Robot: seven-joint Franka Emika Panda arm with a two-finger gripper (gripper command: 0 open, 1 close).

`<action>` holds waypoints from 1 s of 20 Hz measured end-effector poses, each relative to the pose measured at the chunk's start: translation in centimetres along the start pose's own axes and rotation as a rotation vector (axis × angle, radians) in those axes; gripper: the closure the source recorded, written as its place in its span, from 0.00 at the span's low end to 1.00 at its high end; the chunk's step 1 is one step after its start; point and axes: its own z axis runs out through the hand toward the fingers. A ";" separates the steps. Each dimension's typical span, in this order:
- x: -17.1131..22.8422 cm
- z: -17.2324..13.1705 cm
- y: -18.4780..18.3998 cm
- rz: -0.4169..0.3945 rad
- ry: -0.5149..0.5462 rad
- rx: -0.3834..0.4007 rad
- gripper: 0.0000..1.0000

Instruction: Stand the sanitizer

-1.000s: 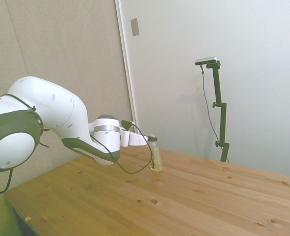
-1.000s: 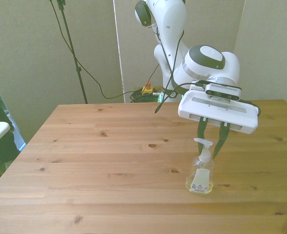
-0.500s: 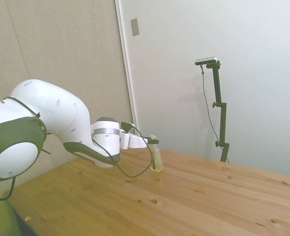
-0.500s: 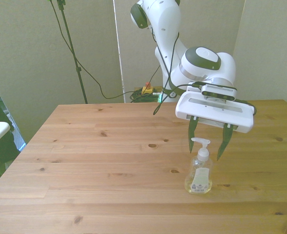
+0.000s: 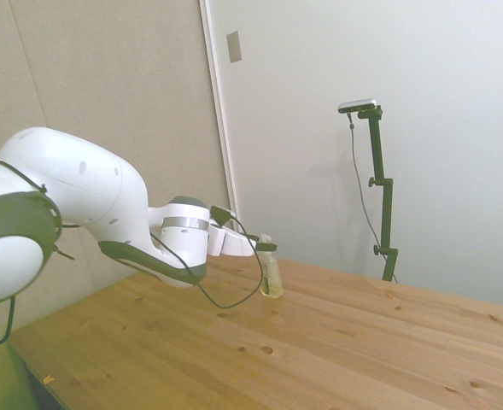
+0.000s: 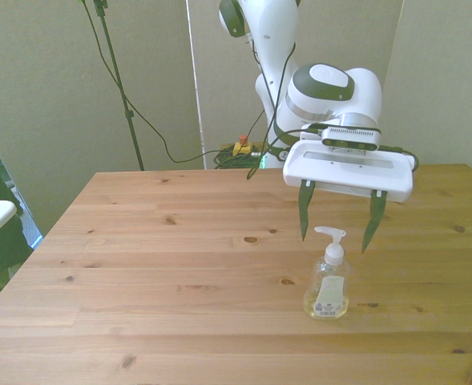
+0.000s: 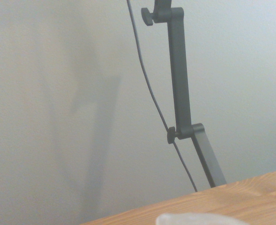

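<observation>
end effector let go of sanitizer, fingers spread wide, apparently drawn back and slightly up

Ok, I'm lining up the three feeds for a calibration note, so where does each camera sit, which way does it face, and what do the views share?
Side view: off one side of the table, facing across it; the white arm and the gripper reach to the upright sanitizer.
Front view: across the table, facing the robot; arm, open gripper, sanitizer.
Wrist view: on the wrist, facing the pale wall; no arm shows.
Shared: side and front both show the sanitizer, gripper and table.
</observation>
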 end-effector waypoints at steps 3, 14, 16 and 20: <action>1.7 -1.0 -0.4 0.023 0.001 -0.020 0.00; 1.7 -3.2 -2.2 0.039 -0.149 -0.104 0.00; 2.0 -4.5 -3.1 0.029 -0.173 -0.117 0.00; 2.6 -6.8 -3.5 0.006 -0.246 -0.148 0.00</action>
